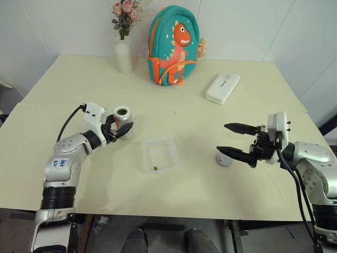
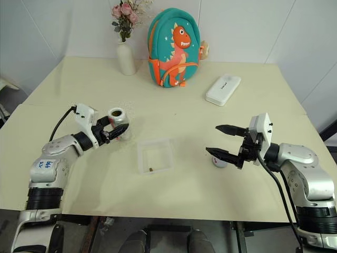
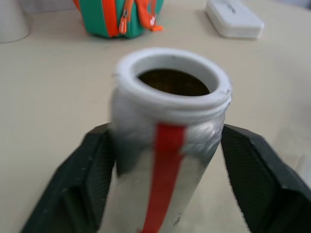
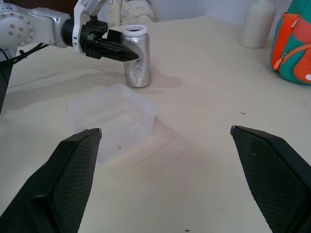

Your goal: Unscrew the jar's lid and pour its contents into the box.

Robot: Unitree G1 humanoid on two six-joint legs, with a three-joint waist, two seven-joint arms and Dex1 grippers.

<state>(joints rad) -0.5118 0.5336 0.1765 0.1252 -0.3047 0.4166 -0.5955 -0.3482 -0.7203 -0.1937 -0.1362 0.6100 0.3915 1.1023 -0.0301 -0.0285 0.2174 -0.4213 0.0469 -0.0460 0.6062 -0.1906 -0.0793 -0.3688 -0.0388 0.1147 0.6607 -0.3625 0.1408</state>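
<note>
The left gripper (image 1: 120,128) has its fingers spread on both sides of the jar (image 1: 122,117), which stands upright with no lid, near the counter's (image 1: 79,105) left side. The right gripper (image 1: 235,140) is wide open and holds nothing. The lid (image 1: 225,158) lies on the counter just under it. Between the two grippers sits the box (image 1: 160,154) with a tiny brown piece (image 1: 155,167) inside. A dinosaur backpack (image 1: 172,45), a flower vase (image 1: 124,52) and a white case (image 1: 222,87) stand by the far edge.
</note>
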